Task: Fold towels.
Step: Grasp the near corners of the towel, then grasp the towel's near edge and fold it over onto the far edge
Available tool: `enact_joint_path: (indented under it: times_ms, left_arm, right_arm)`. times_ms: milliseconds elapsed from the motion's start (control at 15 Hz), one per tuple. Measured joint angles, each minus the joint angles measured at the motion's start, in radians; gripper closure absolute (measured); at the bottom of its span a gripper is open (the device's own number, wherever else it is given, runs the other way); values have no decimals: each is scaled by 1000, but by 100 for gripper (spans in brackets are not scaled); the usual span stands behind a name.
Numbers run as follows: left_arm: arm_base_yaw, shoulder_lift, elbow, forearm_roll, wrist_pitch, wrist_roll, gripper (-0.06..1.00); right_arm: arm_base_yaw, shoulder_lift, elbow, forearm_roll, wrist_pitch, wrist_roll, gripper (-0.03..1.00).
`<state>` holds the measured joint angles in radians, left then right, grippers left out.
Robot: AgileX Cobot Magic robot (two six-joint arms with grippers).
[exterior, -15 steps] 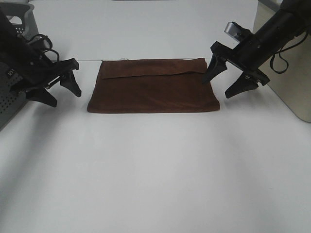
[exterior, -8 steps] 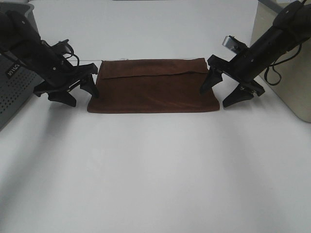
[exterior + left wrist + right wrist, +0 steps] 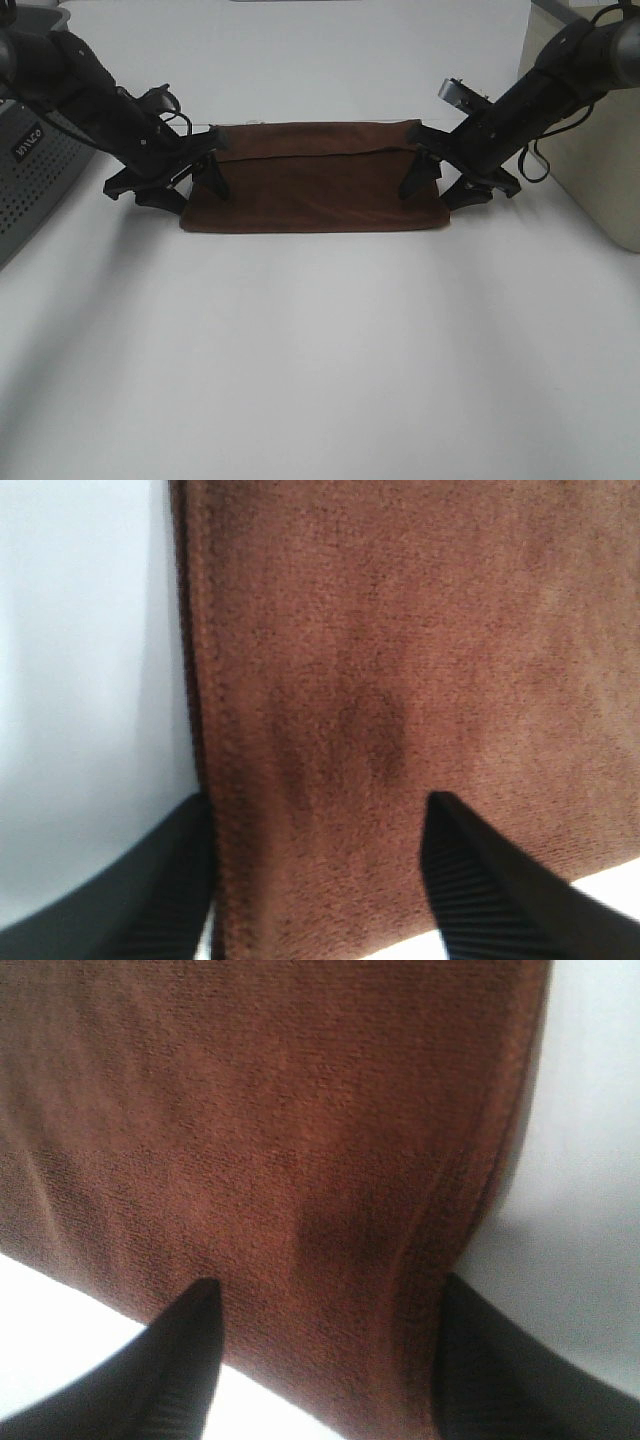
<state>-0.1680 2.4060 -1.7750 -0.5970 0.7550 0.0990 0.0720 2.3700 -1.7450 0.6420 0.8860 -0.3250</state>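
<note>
On the white table [image 3: 320, 350] in front of me the folded brown towel [image 3: 315, 190] lies flat in the middle, and I see my left gripper [image 3: 192, 195] and right gripper [image 3: 430, 198] both with jaws apart, each straddling one short edge of it, not clenched yet.

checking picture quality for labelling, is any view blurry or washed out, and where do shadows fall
Exterior high view: the white table is bright and featureless, soft shadows lie beneath both arms, and the towel reads dark with little texture. Left wrist view: soft, the left gripper blurred at its edges. Right wrist view: the weave is crisper, but the table beside it is blown out white.
</note>
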Motion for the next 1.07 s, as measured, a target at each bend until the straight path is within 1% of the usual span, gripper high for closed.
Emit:
enact_joint_path:
  times_ms: [67,133,200,267,333,467,533,600,733,867,933,1000,1067]
  left_arm:
    - [0,4,0,0,0,0,47]
    - [0,8,0,4,0,0,60]
    - [0,11,0,14,0,0,76]
    - [0,12,0,33,2,0,92]
    - [0,12,0,40,6,0,94]
    - [0,11,0,44,22,0,94]
    - [0,6,0,59,38,0,94]
    - [0,-2,0,80,60,0,94]
    - [0,-37,9,95,98,0,94]
    - [0,-75,12,111,142,0,94]
    - [0,-95,34,120,157,0,94]
    - [0,-125,70,128,161,0,94]
    - [0,-173,149,145,155,4,94]
  right_arm:
    - [2,0,0,-2,-7,1,51]
    - [2,0,0,-4,-18,8,62]
    - [1,1,0,-5,-35,35,76]
    - [1,1,0,-7,-37,53,94]
    - [1,1,0,-7,-34,63,97]
    - [1,2,0,-7,-10,81,97]
    - [1,2,0,-12,9,87,97]
    - [1,-2,0,-21,25,100,97]
    - [1,-35,0,-56,48,133,97]
    - [1,-71,0,-64,110,135,97]
    - [1,-84,8,-66,141,135,97]
    - [1,-106,41,-67,150,137,97]
    - [1,-155,138,-68,136,138,97]
